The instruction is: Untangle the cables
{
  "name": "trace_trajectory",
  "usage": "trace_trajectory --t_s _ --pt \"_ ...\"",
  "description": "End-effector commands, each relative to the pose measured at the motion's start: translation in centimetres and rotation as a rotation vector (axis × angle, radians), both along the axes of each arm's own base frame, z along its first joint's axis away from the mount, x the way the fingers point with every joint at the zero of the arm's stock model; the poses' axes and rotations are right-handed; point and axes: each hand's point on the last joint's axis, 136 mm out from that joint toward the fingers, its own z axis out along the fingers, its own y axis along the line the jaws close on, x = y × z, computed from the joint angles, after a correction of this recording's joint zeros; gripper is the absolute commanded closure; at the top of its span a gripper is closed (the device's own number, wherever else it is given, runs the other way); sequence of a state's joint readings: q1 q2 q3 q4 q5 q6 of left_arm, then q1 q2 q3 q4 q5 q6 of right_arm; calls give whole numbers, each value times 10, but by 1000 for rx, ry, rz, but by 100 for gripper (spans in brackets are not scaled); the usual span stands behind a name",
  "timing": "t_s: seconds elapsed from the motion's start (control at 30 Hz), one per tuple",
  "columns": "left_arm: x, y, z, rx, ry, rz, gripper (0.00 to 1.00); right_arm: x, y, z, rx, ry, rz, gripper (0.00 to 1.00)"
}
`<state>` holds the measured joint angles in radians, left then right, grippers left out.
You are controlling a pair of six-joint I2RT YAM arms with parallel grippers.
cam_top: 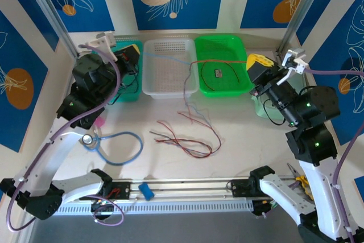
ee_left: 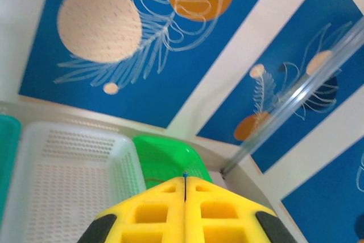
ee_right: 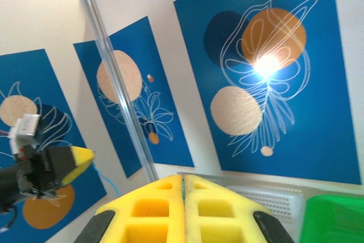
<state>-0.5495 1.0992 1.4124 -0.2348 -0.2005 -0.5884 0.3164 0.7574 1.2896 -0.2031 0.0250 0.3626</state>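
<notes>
Top external: cables [cam_top: 187, 110] across green basket [cam_top: 219, 41]

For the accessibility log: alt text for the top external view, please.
Thin red, black and pale cables lie tangled on the table, strands stretched above a white basket and a green basket behind. The left pincer and right pincer hang raised at the ends of the basket row.

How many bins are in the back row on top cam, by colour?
Teal bin: 1
White bin: 1
Green bin: 1
Total: 3
The pale shape at the right end is too hidden to count.
</notes>
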Motion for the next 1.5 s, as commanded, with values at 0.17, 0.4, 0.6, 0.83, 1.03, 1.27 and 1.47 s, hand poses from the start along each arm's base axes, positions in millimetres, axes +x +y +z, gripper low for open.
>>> trace_trajectory --t_s 0.17,0.4,0.6,0.83,1.03,1.27,1.47 --pt "-7 58 38 112 -133 251 100 -6 -39 33 -83 -127 -233 100" --pt "-34 91 43 79 -177 357 100 -8 -76 41 -145 -170 -461 100" --pt "-60 112 43 71 -177 393 100 1 -97 42 -194 -181 -596 100" --pt "-80 128 62 105 -214 425 100 25 -138 19 -197 -87 -789 100" --pt "-94 141 69 115 -239 462 100 30 -185 -12 -126 28 -918 100" --pt "-107 156 78 122 -268 518 100 35 -205 -31 -106 84 -995 100" --pt "-121 169 86 111 -296 560 100 35 -225 -48 -28 142 -1067 100"
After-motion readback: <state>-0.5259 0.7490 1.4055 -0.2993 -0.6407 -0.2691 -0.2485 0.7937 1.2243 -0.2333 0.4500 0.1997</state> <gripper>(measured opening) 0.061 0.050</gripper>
